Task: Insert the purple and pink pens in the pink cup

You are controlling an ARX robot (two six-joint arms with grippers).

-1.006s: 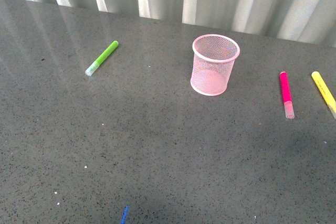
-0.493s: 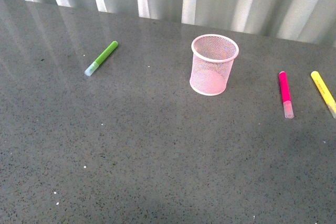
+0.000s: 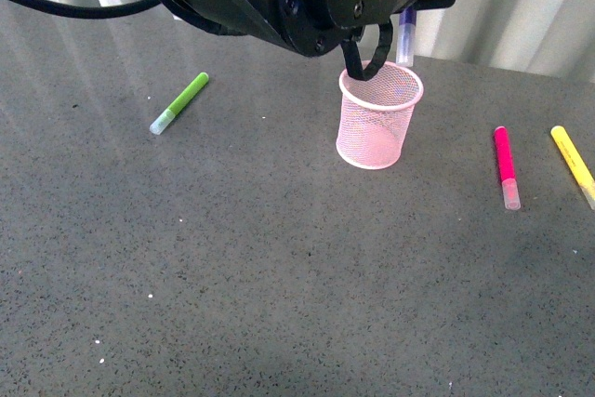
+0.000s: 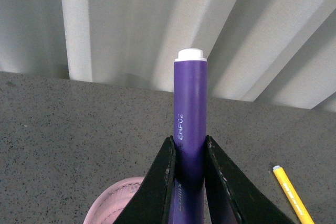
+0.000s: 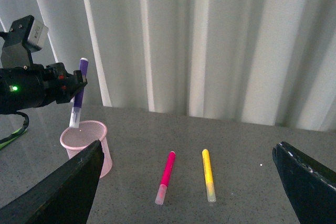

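holding purple pen (image 3: 406,33) upright, cap end down, left gripper (image 3: 372,55) now hangs over cup (image 3: 379,120). half a second ago front view showed no arm, only a pale cap tip at the top edge; the arm has since come in and fills the upper frame. in the left wrist view the jaws are clamped narrow on the pen barrel. cap tip sits about at the cup's far rim; can't tell if it is inside the mouth yet. likely means purple pen is one release from done, if the tip clears the rim.

cup upright on desk (image 3: 279,267), seems nudged very slightly left versus a second ago. pink pen (image 3: 505,163) flat on desk to the right of cup, well apart, unmoved, not yet picked. yellow pen (image 3: 572,160) just beside it, green pen (image 3: 181,101) far left, both as before.

right gripper (image 5: 188,148) jaws wide, holding nothing, raised over the desk and facing the pink pen. judged: task under half done.
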